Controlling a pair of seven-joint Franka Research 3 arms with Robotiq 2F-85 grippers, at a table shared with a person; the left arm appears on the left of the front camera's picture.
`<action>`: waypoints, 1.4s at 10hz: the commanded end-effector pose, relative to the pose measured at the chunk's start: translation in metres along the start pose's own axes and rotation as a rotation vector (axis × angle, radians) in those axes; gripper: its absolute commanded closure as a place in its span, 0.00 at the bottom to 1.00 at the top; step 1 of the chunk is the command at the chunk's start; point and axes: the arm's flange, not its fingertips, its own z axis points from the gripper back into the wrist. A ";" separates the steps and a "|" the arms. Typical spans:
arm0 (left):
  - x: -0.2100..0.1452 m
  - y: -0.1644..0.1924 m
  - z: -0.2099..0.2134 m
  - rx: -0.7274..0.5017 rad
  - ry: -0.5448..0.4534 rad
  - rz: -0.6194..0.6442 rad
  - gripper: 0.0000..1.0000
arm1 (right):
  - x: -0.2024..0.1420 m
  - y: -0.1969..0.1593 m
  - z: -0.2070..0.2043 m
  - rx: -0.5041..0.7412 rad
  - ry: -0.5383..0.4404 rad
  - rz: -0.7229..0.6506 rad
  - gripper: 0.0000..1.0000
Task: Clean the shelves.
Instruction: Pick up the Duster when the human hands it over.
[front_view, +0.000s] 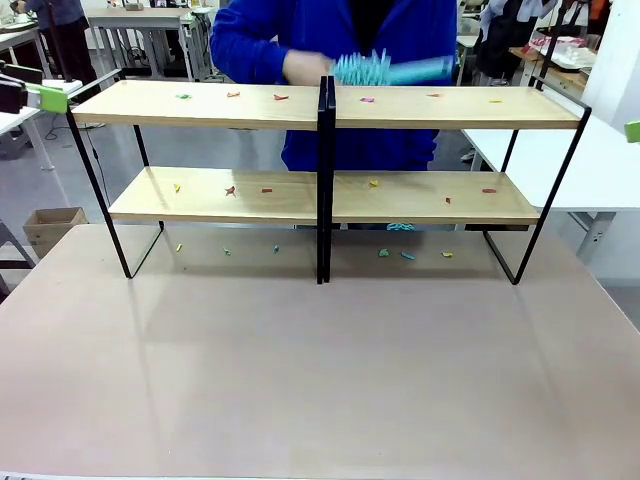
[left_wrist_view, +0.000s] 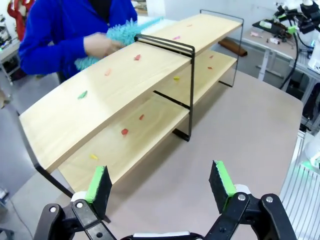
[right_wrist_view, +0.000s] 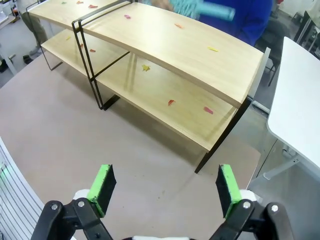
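Looking at shelves (front_view: 210, 105) standing at far side of table (front_view: 320, 380), coloured scraps (front_view: 230, 190) dotting both boards. Watching person's hand (front_view: 305, 66) working teal duster (front_view: 385, 70) behind top board. Hovering left gripper (left_wrist_view: 159, 184) and right gripper (right_wrist_view: 164, 187) off the ends, both spread wide, gripping nothing. Risking arm-hand collision if reaching in now; also risking scraps getting flicked onto lower board or table.

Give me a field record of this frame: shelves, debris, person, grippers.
shelves: two-tier, upright on the table
scraps: small coloured bits on both boards and on the table beneath
person: hand holds teal duster behind top board, by the central upright
left gripper: open, empty, off the shelves
right gripper: open, empty, off the shelves
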 end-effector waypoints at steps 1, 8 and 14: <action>-0.116 -0.094 -0.009 0.101 -0.017 0.044 0.00 | -0.070 0.031 -0.017 0.002 -0.025 0.035 0.00; 0.000 0.000 0.000 0.000 0.000 0.000 0.00 | -0.049 0.061 0.004 -0.002 -0.178 0.065 0.00; 0.000 0.000 0.000 0.000 0.000 0.000 0.00 | -0.047 0.062 -0.005 0.009 -0.189 0.019 0.00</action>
